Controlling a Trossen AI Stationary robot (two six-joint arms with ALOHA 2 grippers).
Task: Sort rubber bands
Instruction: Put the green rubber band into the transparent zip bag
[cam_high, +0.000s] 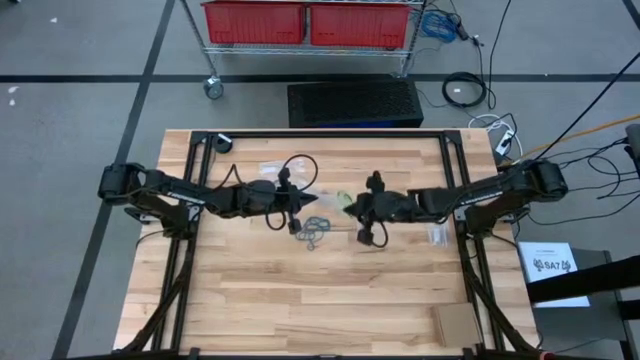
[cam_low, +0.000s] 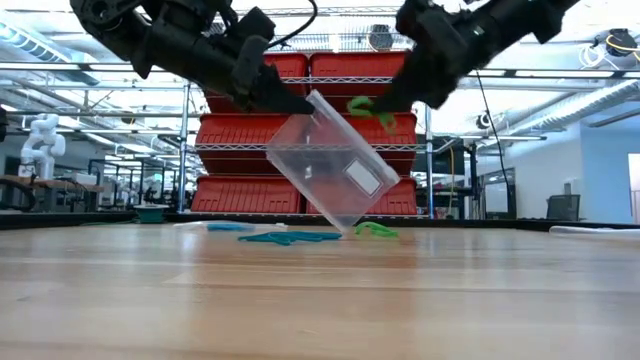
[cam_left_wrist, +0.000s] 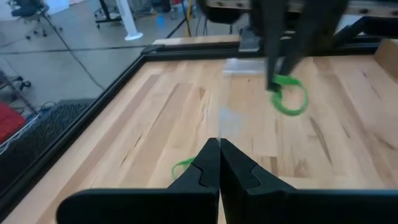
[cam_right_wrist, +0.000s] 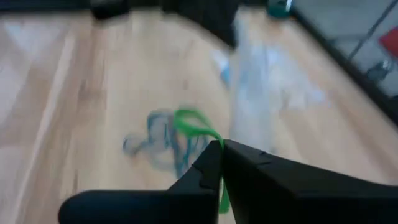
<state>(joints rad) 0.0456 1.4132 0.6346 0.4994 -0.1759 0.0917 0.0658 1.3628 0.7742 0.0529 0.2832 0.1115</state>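
My left gripper is shut on a clear plastic bag above the table's middle. My right gripper faces it, close by, shut on a green rubber band beside the bag's top edge. A pile of blue and grey-blue rubber bands lies flat on the table below the grippers; it also shows in the low view and the right wrist view. A loose green band lies on the table next to the bag's lower corner. My left gripper pinches the bag's upper corner between its two fingers, coming from the table's left, slanting down. The bag hangs tilted below the fingers; whether its lower corner touches the table I cannot tell. My right gripper pinches the green band between its fingertips, coming from the table's right, slanting down. The band's free loop sticks out past the fingertips, clear of the table; it also shows in the left wrist view.
More clear bags lie toward the far edge, and a small one lies at the right. A cardboard piece lies at the near right corner. A black frame rims the table.
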